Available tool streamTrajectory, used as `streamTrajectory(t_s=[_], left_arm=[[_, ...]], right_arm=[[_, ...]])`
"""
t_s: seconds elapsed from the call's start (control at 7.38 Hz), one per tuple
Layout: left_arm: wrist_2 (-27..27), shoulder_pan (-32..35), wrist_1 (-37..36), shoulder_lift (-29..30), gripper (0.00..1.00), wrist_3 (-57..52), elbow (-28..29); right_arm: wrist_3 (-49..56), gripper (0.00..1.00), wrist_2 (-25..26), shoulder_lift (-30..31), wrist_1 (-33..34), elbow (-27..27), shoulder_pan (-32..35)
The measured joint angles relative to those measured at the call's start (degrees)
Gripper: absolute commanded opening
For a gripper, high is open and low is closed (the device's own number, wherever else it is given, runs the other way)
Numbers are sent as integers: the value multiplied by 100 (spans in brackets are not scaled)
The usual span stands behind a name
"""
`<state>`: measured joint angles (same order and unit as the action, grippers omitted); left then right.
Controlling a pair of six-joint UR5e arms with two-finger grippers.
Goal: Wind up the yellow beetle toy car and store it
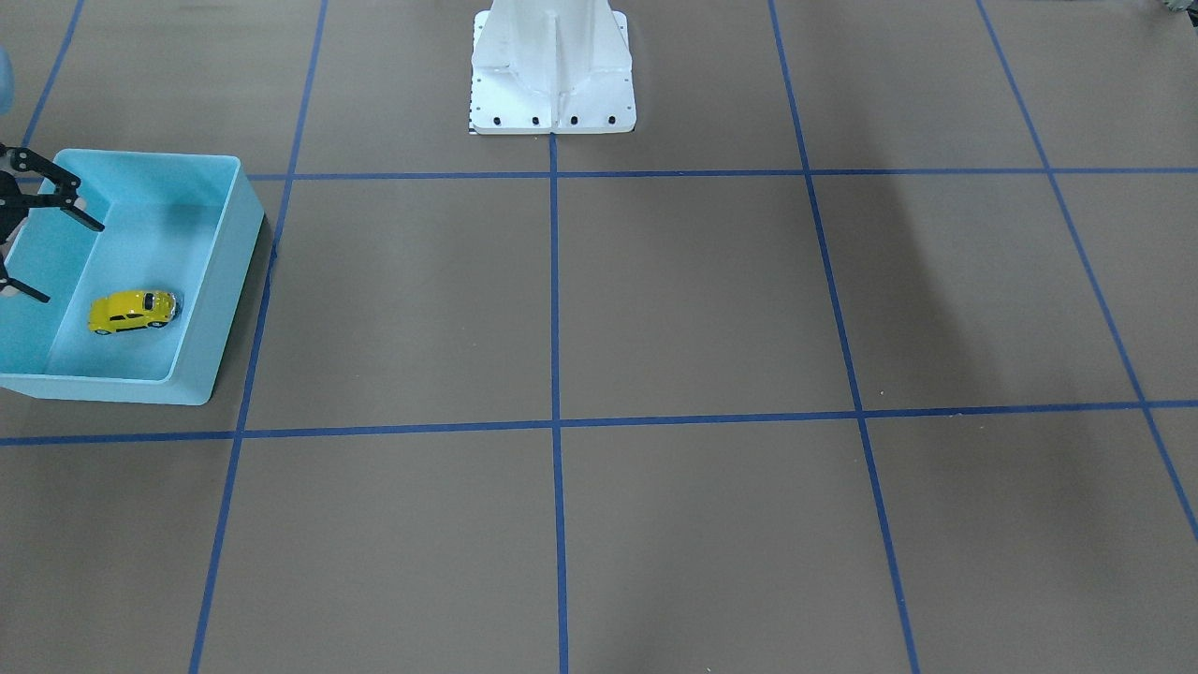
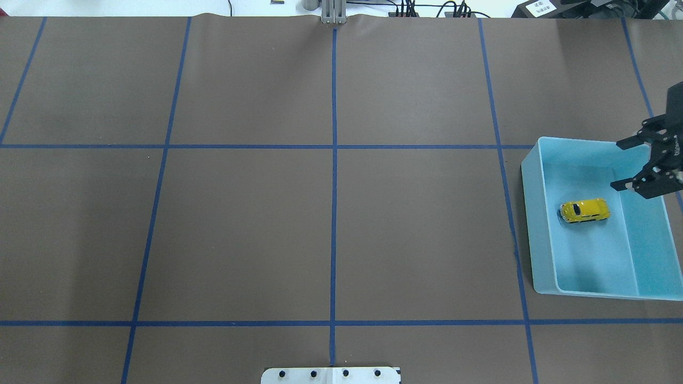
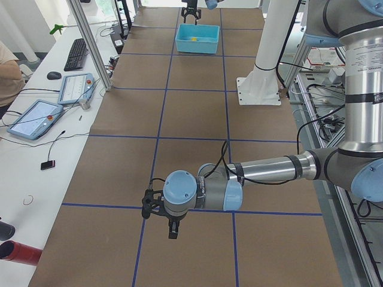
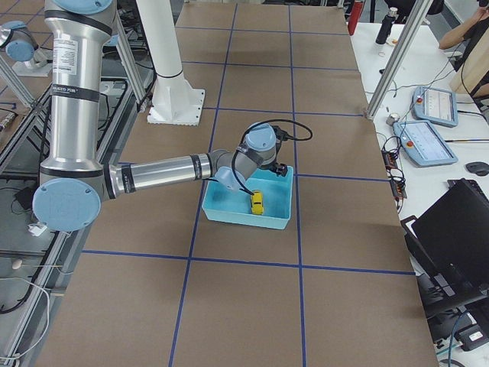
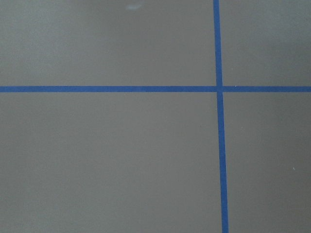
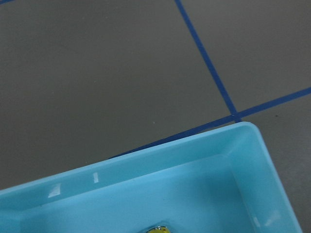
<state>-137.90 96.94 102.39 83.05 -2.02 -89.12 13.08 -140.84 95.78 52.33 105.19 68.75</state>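
The yellow beetle toy car [image 1: 133,311] stands on its wheels on the floor of the light blue bin [image 1: 220,281]. It also shows in the overhead view [image 2: 585,210], in the bin [image 2: 536,224], and in the exterior right view [image 4: 257,202]. My right gripper [image 2: 617,165] is open and empty above the bin's far part, apart from the car; it also shows in the front-facing view [image 1: 70,264]. The right wrist view shows the bin's rim [image 6: 146,170] and a sliver of the car [image 6: 156,229]. My left gripper [image 3: 172,230] hangs over bare table far from the bin; it is open.
The white robot pedestal [image 1: 552,65] stands at the table's robot side. Blue tape lines [image 2: 334,176] grid the brown table. Tablets [image 3: 36,116] and an aluminium post [image 3: 90,48] stand along the operators' side.
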Motion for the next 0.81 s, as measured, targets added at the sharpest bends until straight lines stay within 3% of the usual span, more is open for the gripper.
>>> streamTrajectory(t_s=[0.54,0.81], left_arm=[[-1,0,0,1,100,0,-10],[-6,0,0,0,100,1,-24]], right_arm=[[-2591,100,391,-131,1145,-17,763],[-2875,100,636,-355,2885,-24,1154]])
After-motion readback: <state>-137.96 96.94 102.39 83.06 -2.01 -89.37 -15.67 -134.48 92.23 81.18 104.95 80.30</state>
